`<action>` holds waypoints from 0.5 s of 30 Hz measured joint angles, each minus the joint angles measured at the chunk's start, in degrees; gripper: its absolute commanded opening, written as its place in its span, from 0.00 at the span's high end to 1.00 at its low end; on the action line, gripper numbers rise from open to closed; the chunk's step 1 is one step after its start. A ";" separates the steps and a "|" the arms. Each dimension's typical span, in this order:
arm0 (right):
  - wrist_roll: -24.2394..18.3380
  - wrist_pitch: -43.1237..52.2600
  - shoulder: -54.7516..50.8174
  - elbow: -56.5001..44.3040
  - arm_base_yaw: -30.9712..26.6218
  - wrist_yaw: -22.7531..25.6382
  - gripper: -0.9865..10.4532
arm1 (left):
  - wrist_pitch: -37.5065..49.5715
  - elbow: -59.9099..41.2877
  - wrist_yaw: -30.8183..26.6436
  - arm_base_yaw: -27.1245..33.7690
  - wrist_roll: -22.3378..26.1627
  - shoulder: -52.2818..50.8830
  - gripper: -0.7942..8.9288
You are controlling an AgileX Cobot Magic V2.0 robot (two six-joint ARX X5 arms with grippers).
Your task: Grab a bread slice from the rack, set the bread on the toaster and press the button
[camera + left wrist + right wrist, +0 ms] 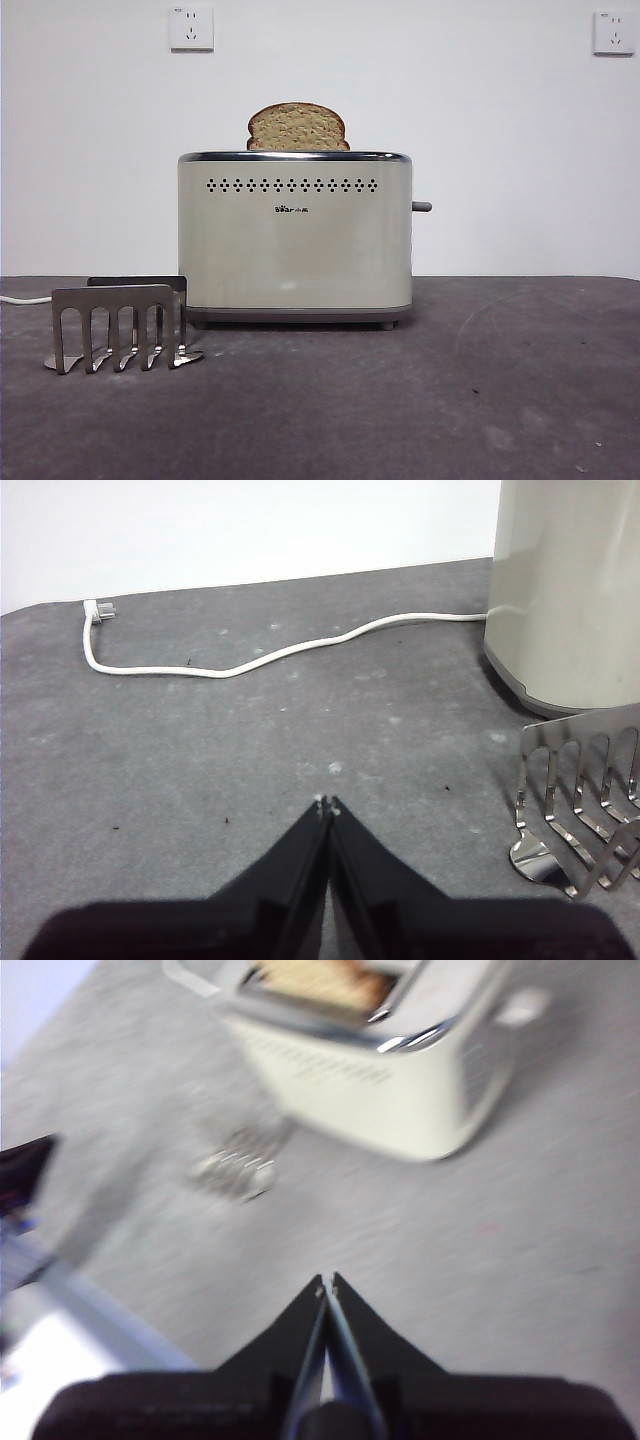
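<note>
Slice of bread (298, 128) standing in toaster (295, 240), rack (120, 325) empty; left gripper (327, 805) and right gripper (327, 1282) closed together, button (421, 207) unpressed.

The slice of bread (298, 128) is sticking up from the toaster (295, 240), whose button (422, 207) is jutting out toward three o'clock, while the empty rack (122, 325) is standing at the toaster's eight o'clock on the table (450, 400).

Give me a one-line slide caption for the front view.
Whole-grain bread slice stands in the cream two-slot toaster; empty grey metal rack beside it.
</note>
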 measured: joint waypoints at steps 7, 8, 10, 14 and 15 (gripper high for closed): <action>-0.70 19.85 -13.33 -8.59 -1.07 1.38 0.91 | 0.02 0.00 0.00 0.00 0.00 0.00 0.92; -0.70 22.43 -15.26 -10.71 -1.40 1.40 0.91 | 0.02 0.00 0.00 0.00 0.00 0.00 0.92; -0.72 28.72 -19.74 -16.46 -2.14 2.64 0.91 | 0.02 0.00 0.00 0.00 0.00 0.00 0.92; 0.42 38.45 -27.21 -29.35 -3.08 8.46 0.91 | 0.02 0.00 0.00 0.00 0.00 0.00 0.92; 1.27 40.87 -29.22 -33.24 -3.34 9.75 0.91 | 0.02 0.00 0.00 0.00 0.00 0.00 0.92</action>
